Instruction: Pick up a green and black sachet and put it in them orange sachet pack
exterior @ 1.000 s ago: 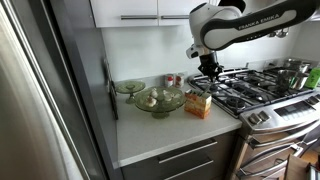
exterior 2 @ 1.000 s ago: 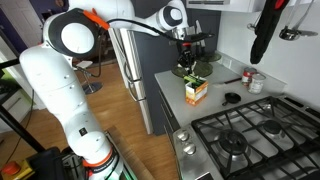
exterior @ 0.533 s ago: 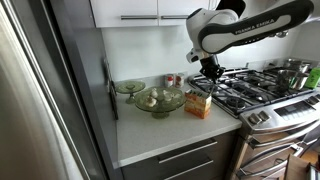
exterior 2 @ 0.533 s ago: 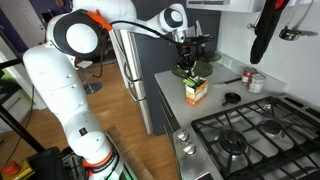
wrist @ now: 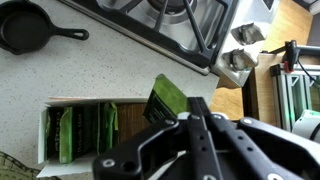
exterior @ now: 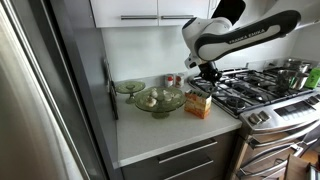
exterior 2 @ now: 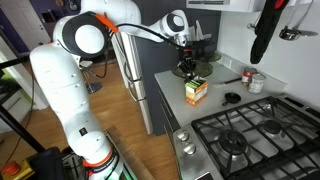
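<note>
The orange sachet pack (exterior: pixel 198 103) stands on the white counter beside the stove; it also shows in the other exterior view (exterior 2: pixel 196 91). In the wrist view it lies open (wrist: pixel 48 135) with several green sachets inside. My gripper (wrist: pixel 190 108) is shut on a green and black sachet (wrist: pixel 168 100) and holds it just above the box's open end. In both exterior views the gripper (exterior: pixel 207 72) (exterior 2: pixel 186 66) hangs close above the box, and the sachet is too small to make out there.
A green glass bowl (exterior: pixel 158 100) with food and a smaller green dish (exterior: pixel 129 87) stand beside the box. The gas stove (exterior: pixel 255 90) borders the counter. A small black skillet (wrist: pixel 25 25) and two cans (exterior 2: pixel 256 81) sit nearby. A fridge (exterior: pixel 40 90) stands at the counter's end.
The arm has lowered a little above the box, the gripper still shut on the sachet. The box and bowls have not moved.
</note>
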Motion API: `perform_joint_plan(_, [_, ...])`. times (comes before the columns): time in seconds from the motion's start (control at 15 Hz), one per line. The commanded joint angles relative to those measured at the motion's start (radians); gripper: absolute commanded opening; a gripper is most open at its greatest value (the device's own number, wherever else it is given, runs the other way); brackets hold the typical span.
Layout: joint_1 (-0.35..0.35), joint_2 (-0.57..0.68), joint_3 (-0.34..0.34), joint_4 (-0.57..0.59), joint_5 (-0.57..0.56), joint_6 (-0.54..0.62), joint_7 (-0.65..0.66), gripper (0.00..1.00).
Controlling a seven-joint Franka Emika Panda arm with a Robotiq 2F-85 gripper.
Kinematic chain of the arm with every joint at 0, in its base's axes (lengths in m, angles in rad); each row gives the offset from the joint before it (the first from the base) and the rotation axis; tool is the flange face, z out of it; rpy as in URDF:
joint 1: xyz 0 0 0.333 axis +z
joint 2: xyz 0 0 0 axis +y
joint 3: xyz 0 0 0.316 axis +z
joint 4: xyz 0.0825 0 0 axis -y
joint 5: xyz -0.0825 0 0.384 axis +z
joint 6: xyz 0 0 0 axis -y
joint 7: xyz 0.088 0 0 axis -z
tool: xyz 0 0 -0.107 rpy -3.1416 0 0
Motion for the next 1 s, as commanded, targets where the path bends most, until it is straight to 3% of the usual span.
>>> perform_joint_plan(0.0, [0.004, 0.032, 0.004, 0.024, -0.036, 0.012, 0.032, 0.00])
perform_joint_plan(0.93, [0.044, 0.102, 0.031, 0.017, -0.165, 0.025, 0.173, 0.00])
